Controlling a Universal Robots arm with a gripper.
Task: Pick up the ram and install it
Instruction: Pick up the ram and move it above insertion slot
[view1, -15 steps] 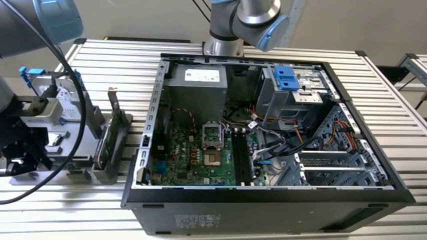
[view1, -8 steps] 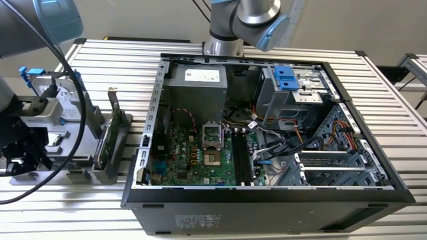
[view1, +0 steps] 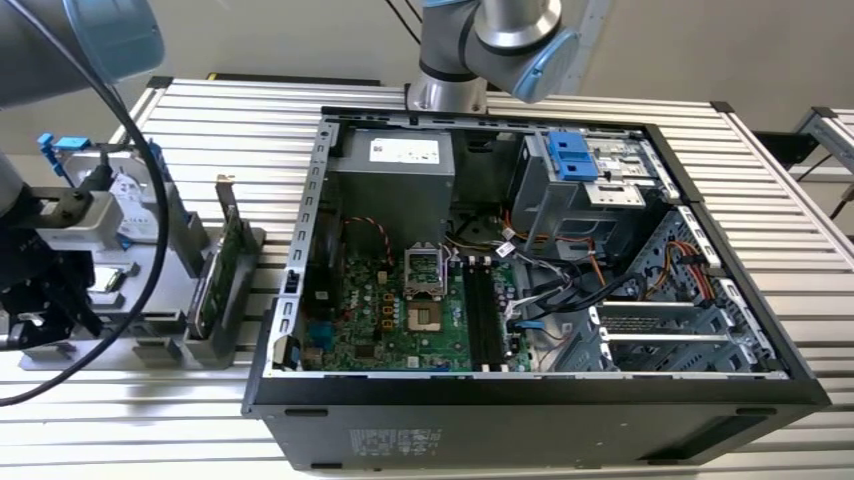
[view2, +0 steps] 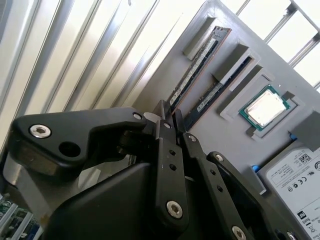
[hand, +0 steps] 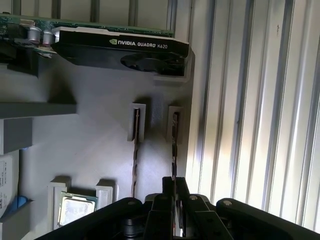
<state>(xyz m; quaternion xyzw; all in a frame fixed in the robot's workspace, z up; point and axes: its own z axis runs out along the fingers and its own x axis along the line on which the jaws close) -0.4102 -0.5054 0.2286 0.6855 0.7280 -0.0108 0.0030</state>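
The gripper (hand: 174, 186) stands low over the gray holder (hand: 95, 150), and its jaws are narrow, almost together. The ram (hand: 173, 145) stands on its edge in a slot of the holder, and its near end goes in between the jaws. It seems they press on it, but the contact itself is hidden from me. Just beside the jaws a second stick (hand: 135, 150) stands in the neighbour slot, untouched. Farther to that side lies a processor chip (hand: 77, 209). Well ahead of the jaws, past both sticks, stands a graphics card (hand: 120, 47). On the other side of the jaws is the slatted table (hand: 250, 100)
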